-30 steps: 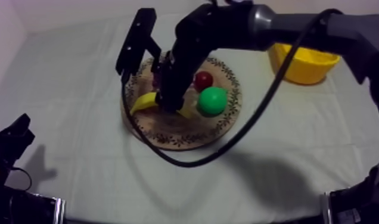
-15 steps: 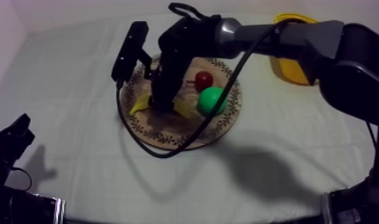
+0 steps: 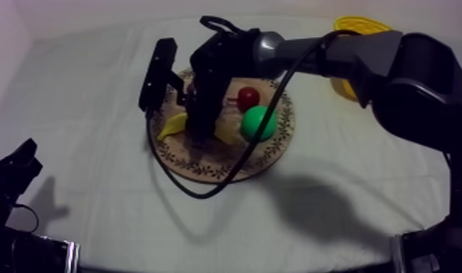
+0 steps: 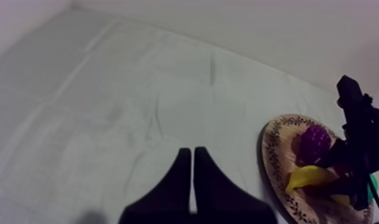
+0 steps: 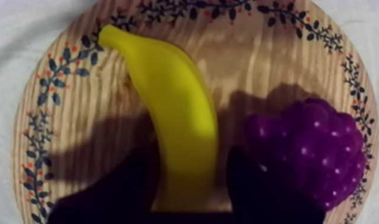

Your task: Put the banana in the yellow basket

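Right gripper (image 5: 189,156) fingers spread, straddling the banana (image 5: 168,89) lying mid wooden board (image 5: 72,149) beside the grapes (image 5: 311,143), not clamped; left gripper (image 4: 193,154) fingers pressed together, empty, off-board over counter (image 4: 108,89).

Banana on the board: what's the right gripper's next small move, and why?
Probably close the right gripper on the banana: its fingers stand apart at either side of it, low over the wooden board, with the grapes close beside one finger.
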You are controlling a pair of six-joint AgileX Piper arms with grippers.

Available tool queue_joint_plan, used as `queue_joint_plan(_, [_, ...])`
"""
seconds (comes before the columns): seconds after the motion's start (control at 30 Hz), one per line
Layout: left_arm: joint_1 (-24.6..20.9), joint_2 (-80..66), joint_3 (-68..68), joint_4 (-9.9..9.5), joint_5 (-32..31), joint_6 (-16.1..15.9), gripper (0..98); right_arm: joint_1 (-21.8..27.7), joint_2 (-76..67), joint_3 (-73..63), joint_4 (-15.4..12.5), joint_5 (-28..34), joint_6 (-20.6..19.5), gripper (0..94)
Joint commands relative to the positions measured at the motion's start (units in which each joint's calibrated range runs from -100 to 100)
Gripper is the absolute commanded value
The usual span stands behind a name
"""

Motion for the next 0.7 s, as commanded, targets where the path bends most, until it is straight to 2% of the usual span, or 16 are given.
queue_joint_plan(0.0, [0.0, 0.0, 0.0, -0.01, 0.0, 0.0, 0.1, 0.0, 0.3, -0.2, 0.0, 0.1, 0.1, 28.4])
queue_joint_plan(0.1, [0.0, 0.0, 0.0, -0.01, 0.0, 0.0, 0.1, -0.1, 0.8, -0.5, 0.1, 0.3, 0.3, 24.5])
queue_joint_plan(0.4, [0.0, 0.0, 0.0, -0.01, 0.0, 0.0, 0.1, 0.3, 1.0, -2.6, -0.4, 2.3, 0.3, 22.6])
queue_joint_plan(0.5, [0.0, 0.0, 0.0, -0.01, 0.0, 0.0, 0.1, 1.0, -0.5, -4.8, -1.5, 6.1, 1.4, 22.5])
queue_joint_plan(0.67, [0.0, 0.0, 0.0, -0.01, 0.0, 0.0, 0.1, 3.3, -4.3, -10.3, -4.0, 16.2, 3.9, 22.4])
